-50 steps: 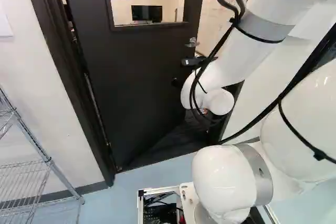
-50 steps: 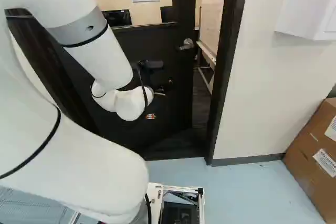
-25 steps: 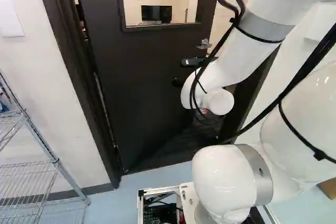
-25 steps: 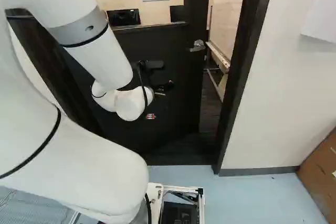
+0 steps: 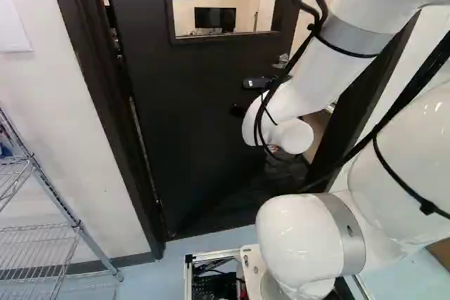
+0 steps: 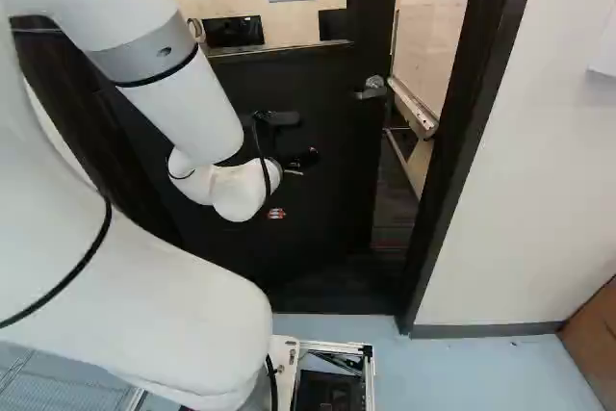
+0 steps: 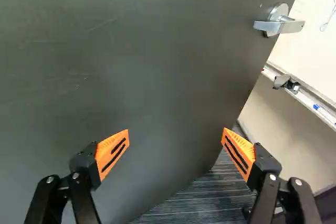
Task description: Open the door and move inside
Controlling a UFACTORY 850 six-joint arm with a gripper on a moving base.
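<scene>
Inspected from the room: dark door (image 6: 332,113) stands ajar, mid-frame in the right base view, its lever handle (image 6: 373,89) right of centre, higher up. The gap lies between door edge and right-hand door frame (image 6: 472,113); a whiteboard (image 6: 428,55) shows beyond. Gripper (image 6: 286,192) faces the door, fingers spread wide. Wire rack (image 5: 76,223) noted, lower left of the left base view
</scene>
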